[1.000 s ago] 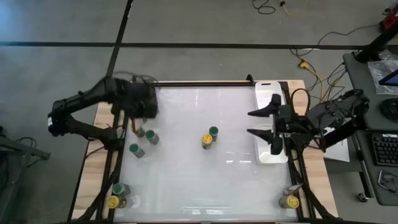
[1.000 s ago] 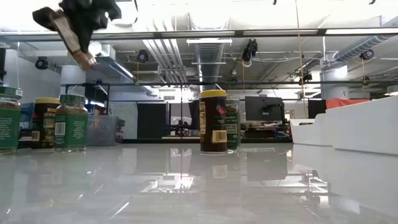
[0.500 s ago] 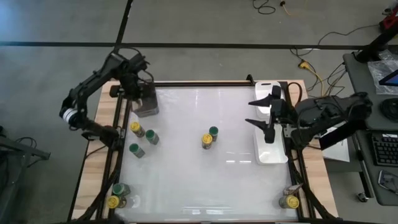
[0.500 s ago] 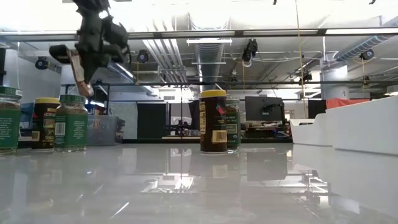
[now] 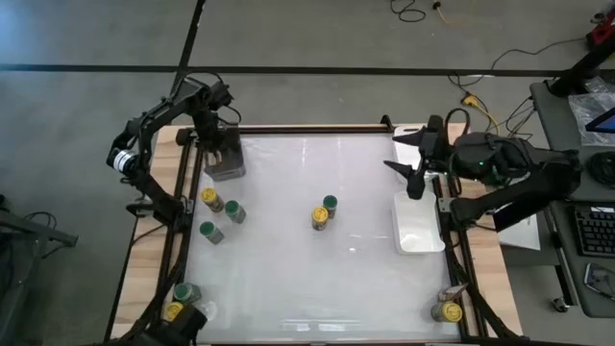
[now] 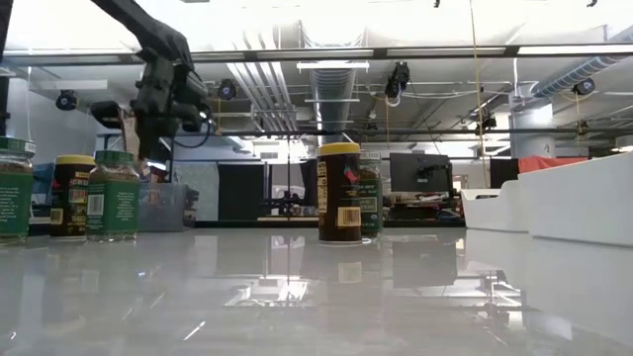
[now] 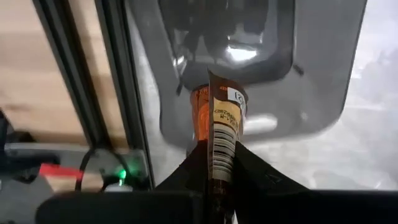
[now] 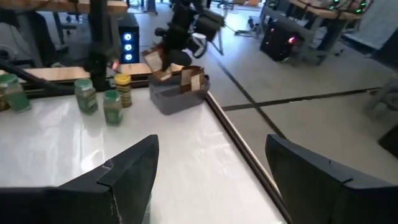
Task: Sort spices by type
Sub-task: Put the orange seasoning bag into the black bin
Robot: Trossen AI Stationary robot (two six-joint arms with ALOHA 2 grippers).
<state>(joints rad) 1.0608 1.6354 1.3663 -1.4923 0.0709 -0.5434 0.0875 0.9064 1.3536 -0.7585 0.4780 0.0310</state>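
The spices are small clear jars with yellow or green lids. Three stand at the left (image 5: 211, 200), two in the middle (image 5: 324, 210), two at the near left corner (image 5: 180, 301) and one at the near right corner (image 5: 444, 310). My left gripper (image 5: 219, 144) hangs over the grey square cup (image 5: 227, 166) at the far left, shut on a brown stick packet (image 7: 221, 121). Above the far end of the white tray (image 5: 420, 229), my right gripper (image 5: 408, 165) stands open with nothing between its fingers. My left gripper pinches the brown packet (image 7: 219, 146) between its two fingers, which lie on its flat sides. The fingers come from above, pointing steeply down. The packet hangs below them, its free end (image 7: 214, 84) over the cup's opening; whether it reaches inside I cannot tell.
More brown sticks (image 8: 193, 78) stand out of the grey cup. Black rails run along the table's left and right edges. The white tabletop between the jar groups is bare and glossy. Beyond the right edge stands a desk with a keyboard (image 5: 596, 231).
My left gripper, still shut on the brown packet, has swung from beside the left jars toward the far edge and come down over the grey cup. My right gripper has drifted toward the far edge and tipped more level.
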